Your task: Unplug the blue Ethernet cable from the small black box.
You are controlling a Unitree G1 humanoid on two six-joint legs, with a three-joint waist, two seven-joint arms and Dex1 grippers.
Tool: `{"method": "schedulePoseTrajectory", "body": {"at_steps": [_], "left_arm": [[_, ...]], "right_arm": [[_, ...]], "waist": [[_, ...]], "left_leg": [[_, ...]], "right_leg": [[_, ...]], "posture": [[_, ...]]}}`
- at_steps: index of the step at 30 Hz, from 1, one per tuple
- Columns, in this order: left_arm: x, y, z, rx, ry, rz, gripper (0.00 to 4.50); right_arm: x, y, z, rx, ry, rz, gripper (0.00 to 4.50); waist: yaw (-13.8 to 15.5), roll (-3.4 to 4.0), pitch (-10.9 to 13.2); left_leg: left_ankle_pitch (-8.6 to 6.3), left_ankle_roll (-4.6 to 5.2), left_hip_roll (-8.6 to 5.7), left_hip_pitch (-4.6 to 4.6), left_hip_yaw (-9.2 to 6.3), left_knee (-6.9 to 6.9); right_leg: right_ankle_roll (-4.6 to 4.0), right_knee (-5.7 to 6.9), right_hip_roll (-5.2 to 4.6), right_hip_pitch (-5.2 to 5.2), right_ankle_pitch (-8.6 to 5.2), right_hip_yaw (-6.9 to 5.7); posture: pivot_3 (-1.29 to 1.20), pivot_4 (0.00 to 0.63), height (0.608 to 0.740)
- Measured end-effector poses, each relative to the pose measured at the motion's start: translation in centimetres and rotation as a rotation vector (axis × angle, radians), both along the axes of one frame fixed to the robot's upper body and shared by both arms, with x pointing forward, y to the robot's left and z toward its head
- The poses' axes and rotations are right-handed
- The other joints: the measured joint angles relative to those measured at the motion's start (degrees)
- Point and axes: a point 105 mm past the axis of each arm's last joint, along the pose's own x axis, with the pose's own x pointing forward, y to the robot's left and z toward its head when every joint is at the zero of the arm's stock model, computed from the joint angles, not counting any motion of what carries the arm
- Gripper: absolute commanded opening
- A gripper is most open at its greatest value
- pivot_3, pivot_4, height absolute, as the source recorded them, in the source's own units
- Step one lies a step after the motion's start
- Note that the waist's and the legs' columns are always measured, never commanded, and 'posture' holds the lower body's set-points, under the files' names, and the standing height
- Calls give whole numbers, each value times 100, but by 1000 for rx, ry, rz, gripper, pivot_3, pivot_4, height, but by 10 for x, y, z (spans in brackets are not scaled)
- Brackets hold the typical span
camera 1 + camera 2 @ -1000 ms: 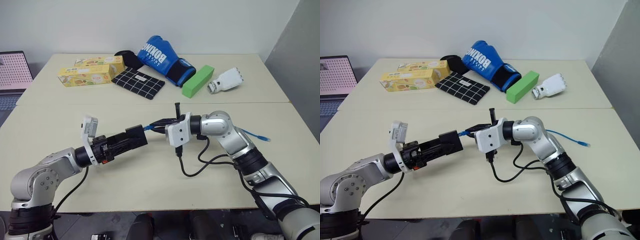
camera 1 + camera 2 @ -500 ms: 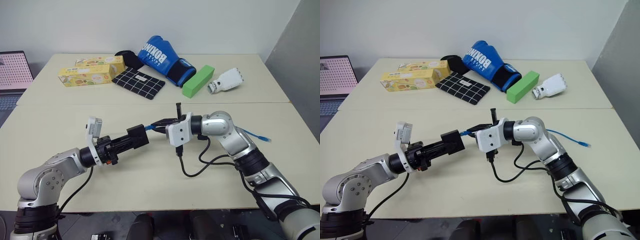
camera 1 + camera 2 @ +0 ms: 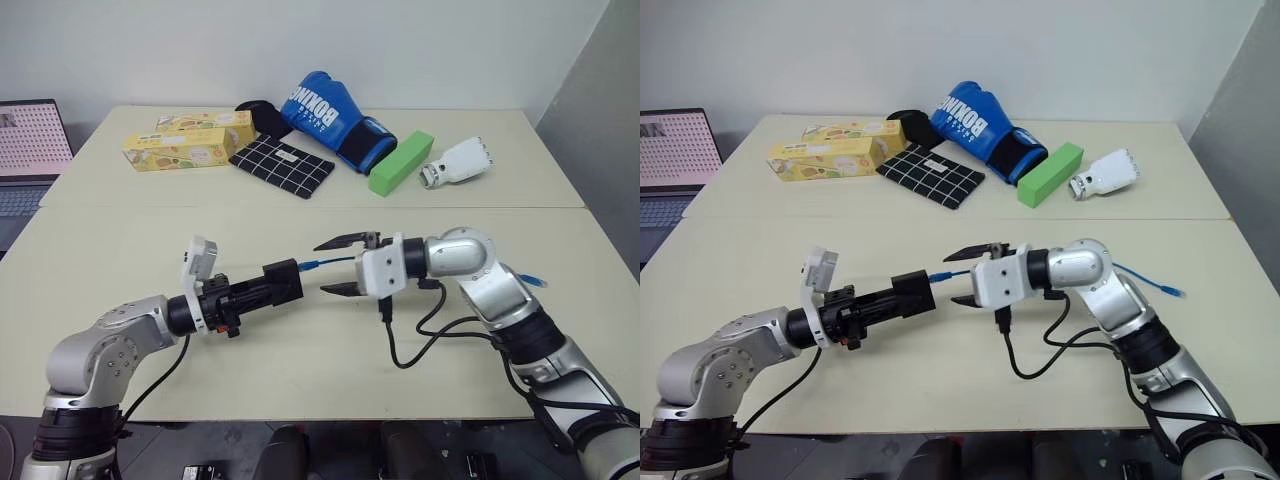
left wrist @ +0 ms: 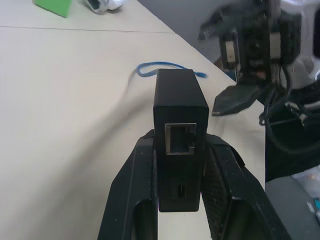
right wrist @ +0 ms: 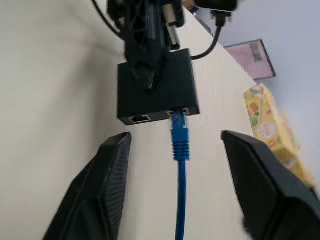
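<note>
Since the earlier frame, the right end effector [image 3: 338, 266] has let go of the blue Ethernet cable [image 3: 325, 262] and spread wide either side of it, frame centre. Left end effector [image 4: 179, 165] clenches the small black box [image 3: 283, 281], cable plugged in, above the bench [image 3: 300, 350].

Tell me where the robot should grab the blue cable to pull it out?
Probably the thick blue boot behind the plug, right where the blue cable enters the black box. Come from the open right gripper, jaws either side, pulling straight away from the box, which the left gripper holds.
</note>
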Motion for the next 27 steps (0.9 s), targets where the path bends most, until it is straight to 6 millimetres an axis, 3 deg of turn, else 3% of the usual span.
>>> {"method": "schedulePoseTrajectory", "body": {"at_steps": [5, 9, 16, 24, 27], "left_arm": [[-4, -12, 0, 43, -108, -130, 787], [1, -12, 6, 62, -179, -180, 787], [1, -9, 4, 87, -207, -210, 787], [0, -7, 2, 103, -223, -215, 787], [0, -6, 0, 104, -221, -212, 787]], "right_arm": [[-10, -18, -1, 114, 449, -81, 3620], [-22, -18, -8, 179, 707, -111, 3620], [-21, -3, -12, 240, 799, -154, 3620], [-18, 2, -20, 233, 832, -169, 3620], [-18, 5, -23, 224, 846, -167, 3065]], "waist": [[9, 0, 0], [-7, 1, 0], [-10, 0, 0], [-6, 1, 0], [-7, 1, 0]], "left_leg": [[-1, 1, -1, -1, -4, 0], [-2, 3, -9, -1, 1, -2], [-2, 3, -9, -4, 2, -2], [-2, 3, -9, -6, 1, -2], [-2, 3, -9, -6, 1, -2]], "right_leg": [[0, -2, -1, 1, 0, 0], [0, -2, 7, -3, 0, -1], [0, -2, 9, -5, -1, -1], [1, -2, 9, -5, -1, -3], [1, -2, 9, -6, -1, -3]], "posture": [[0, 150, 740], [0, 150, 740], [0, 150, 740], [0, 150, 740], [0, 150, 740]]}}
